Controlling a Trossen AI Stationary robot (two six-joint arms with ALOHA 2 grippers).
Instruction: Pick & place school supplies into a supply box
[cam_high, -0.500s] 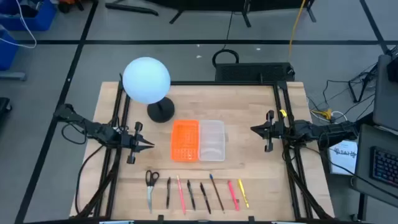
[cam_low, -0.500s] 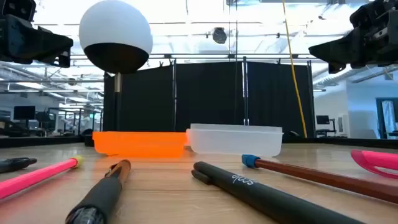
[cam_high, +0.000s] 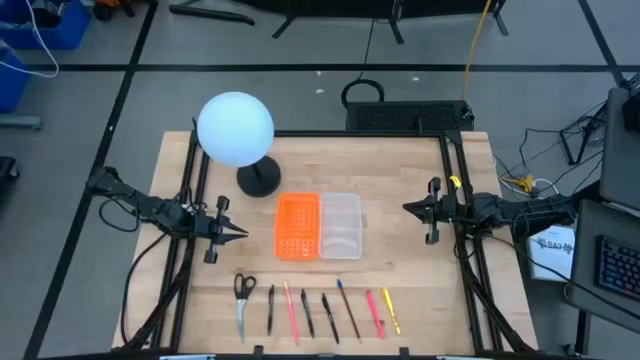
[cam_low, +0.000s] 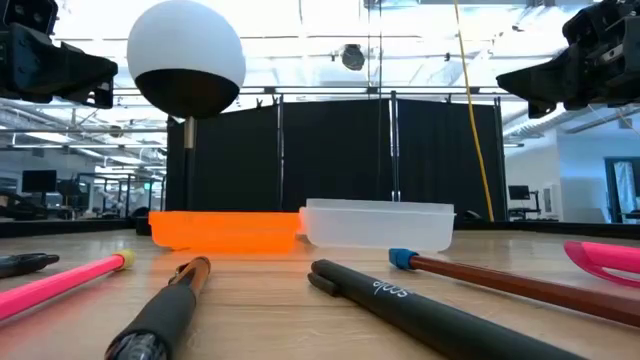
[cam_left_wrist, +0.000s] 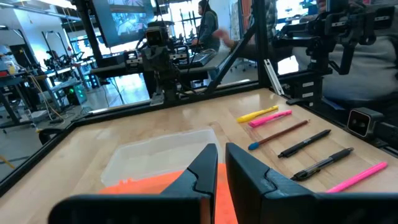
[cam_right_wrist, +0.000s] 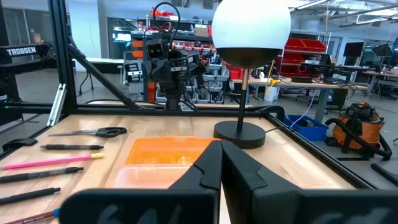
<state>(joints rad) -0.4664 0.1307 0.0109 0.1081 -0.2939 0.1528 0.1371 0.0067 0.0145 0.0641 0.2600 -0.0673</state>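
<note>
Hovering at either side of the surface (cam_high: 400, 270), both grippers hold nothing: left gripper (cam_high: 243, 235) jaws slightly apart, right gripper (cam_high: 408, 208) jaws pressed together; box (cam_high: 340, 226) sits between them.

A clear plastic tray (cam_low: 378, 224) is seen on the wooden table (cam_low: 300, 300), touching an orange tray (cam_low: 224, 229) at its side. Behind them a globe lamp (cam_low: 186, 60) is set. Nearest the camera, pens are laid out — a pink pencil (cam_low: 60, 285), a black pen (cam_low: 420, 310), a blue-capped brown pencil (cam_low: 500, 283). Two dark arms are held high at either edge.
</note>
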